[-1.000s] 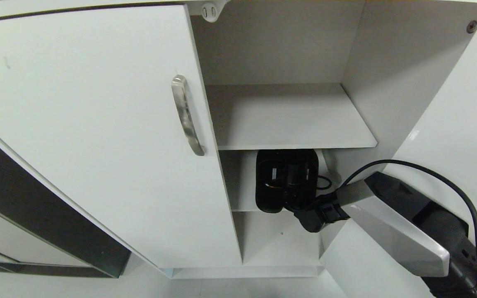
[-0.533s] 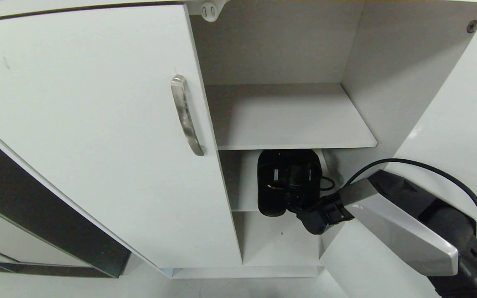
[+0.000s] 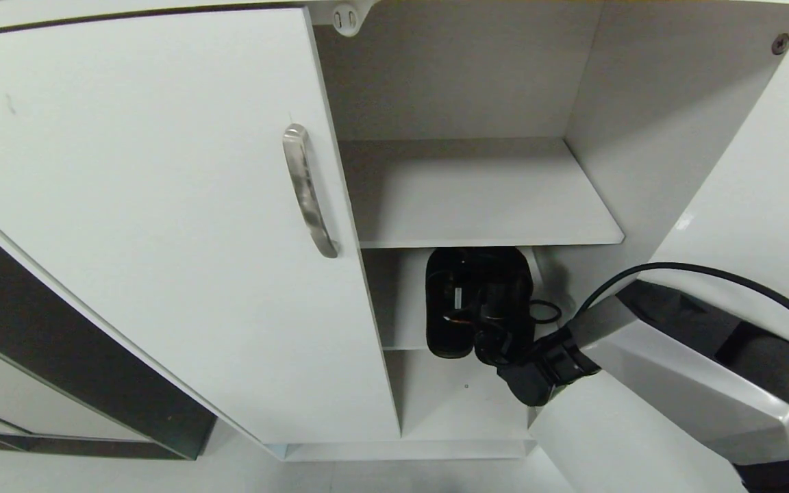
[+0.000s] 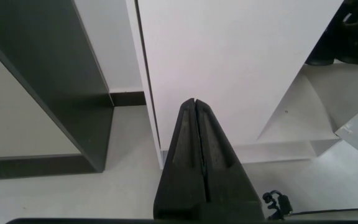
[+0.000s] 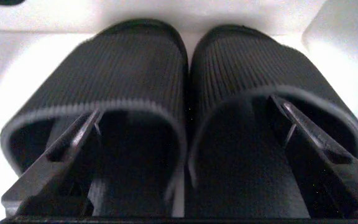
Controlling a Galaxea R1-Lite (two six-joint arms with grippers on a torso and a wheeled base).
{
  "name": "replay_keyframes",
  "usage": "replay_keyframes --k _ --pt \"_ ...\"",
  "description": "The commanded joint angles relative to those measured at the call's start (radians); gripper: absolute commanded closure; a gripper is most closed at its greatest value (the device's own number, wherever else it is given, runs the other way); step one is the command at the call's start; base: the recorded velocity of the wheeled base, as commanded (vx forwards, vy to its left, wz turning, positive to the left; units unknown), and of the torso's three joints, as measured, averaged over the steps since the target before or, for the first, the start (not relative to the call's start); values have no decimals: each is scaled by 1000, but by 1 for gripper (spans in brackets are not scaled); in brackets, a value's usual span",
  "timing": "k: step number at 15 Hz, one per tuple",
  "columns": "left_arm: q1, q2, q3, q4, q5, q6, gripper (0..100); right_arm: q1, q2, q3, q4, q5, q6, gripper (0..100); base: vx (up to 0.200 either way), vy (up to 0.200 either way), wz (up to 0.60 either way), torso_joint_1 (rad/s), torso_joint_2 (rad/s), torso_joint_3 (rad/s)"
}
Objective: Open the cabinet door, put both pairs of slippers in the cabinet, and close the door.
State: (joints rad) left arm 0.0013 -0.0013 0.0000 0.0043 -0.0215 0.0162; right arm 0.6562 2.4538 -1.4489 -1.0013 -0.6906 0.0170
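A pair of black ribbed slippers lies side by side on the cabinet's middle shelf, under the upper shelf, toes pointing inward. My right gripper is at their heel end and open. In the right wrist view its fingers are spread wide, one in the opening of each slipper. My left gripper is shut on nothing and hangs low over the floor in front of the closed left door. The slippers also show in the left wrist view.
The cabinet's right door stands open beside my right arm. The left door with its metal handle is closed. The bottom compartment is bare. A dark grey unit stands to the left.
My right arm has drawn back a little toward the lower right, away from the shelf. The slippers shifted slightly right and stay on the middle shelf.
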Motion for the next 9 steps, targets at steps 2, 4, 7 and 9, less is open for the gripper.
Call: replay_keyframes --k 2,4,7,9 --pt "0 1 0 0 0 1 100 40 -98 193 -83 -21 0 0 0 0 0 0 0 0" --pt "0 1 0 0 0 2 100 63 -148 332 -172 -20 -2 0 0 0 0 0 0 0" --pt "0 1 0 0 0 1 100 89 -185 441 -266 -20 -2 0 -67 0 0 1 1 1" --pt "0 1 0 0 0 1 100 115 -190 481 -293 -21 0 0 -200 0 0 2 5 2"
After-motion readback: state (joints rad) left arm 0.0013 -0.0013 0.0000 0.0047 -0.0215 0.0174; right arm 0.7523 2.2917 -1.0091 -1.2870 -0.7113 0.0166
